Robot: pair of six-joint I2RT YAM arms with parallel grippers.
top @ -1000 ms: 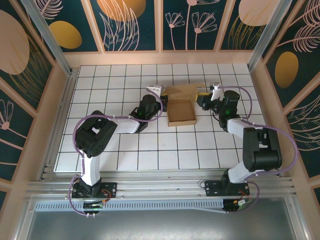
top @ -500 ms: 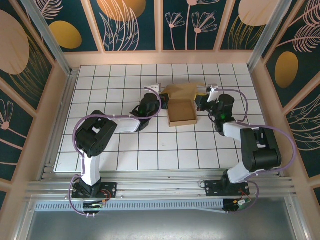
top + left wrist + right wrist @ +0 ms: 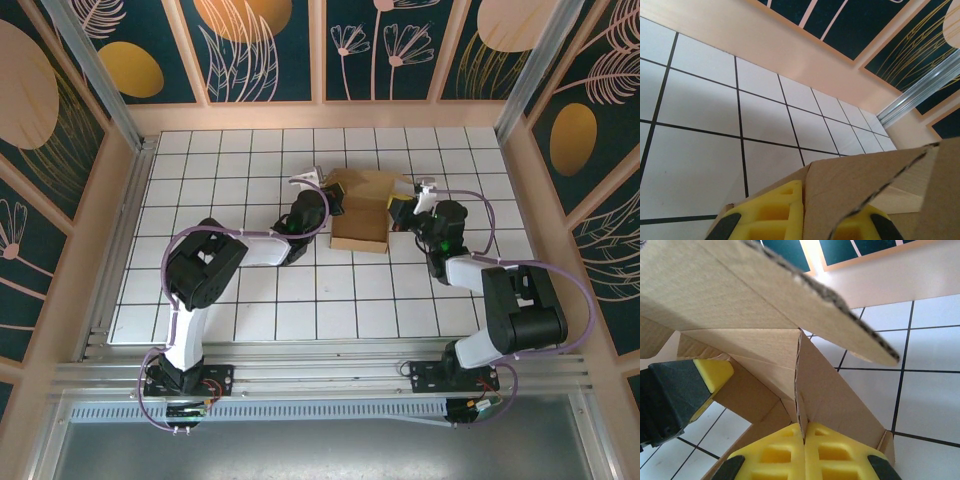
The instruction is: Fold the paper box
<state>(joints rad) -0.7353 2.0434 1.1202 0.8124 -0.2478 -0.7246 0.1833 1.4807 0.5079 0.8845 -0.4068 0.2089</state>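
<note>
The paper box (image 3: 362,225) lies between my grippers: my left gripper (image 3: 329,202) is clamped on its 9 o'clock wall, my right gripper (image 3: 398,208) on its 3 o'clock wall.

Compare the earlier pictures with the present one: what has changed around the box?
The right gripper moved in slightly and closed on the right side of the box. The left gripper edged closer too, but stayed shut on the left side. The box kept its place.
</note>
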